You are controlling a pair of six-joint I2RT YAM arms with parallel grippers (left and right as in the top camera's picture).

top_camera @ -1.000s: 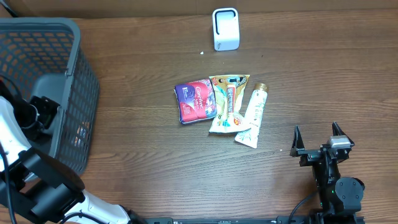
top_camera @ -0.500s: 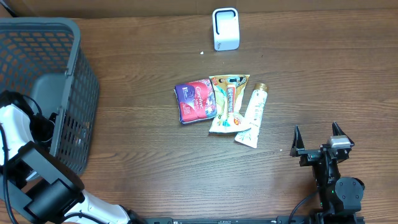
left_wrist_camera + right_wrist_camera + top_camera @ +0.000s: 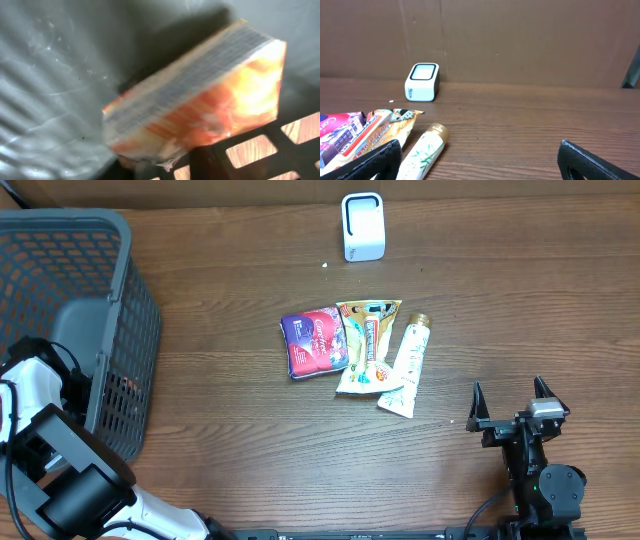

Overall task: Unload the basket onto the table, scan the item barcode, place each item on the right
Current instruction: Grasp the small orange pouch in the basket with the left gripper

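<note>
Overhead has the left arm (image 3: 30,385) in the grey basket (image 3: 110,240) at far left by the orange box (image 3: 200,100), its hold impossible to tell, right gripper (image 3: 508,395) wide and empty lower right: pickup, I reckon, then barcode to the white scanner (image 3: 362,226) up top.

In the overhead view the wooden table (image 3: 230,420) is lit evenly from above, and only short, soft shadows are cast beside the packets (image 3: 345,345). The white scanner (image 3: 362,226) is rendered almost washed out, while the grey basket (image 3: 125,290) is shown dark.

The left wrist view is heavily blurred. The orange packet (image 3: 200,100) is overexposed toward its right end, and a deep shadow is thrown behind it.

The right wrist view is dimmer and warmer. The cardboard wall (image 3: 520,40) is flatly lit, and the fingers (image 3: 372,160) of the right gripper (image 3: 480,145) are underexposed and soft.
</note>
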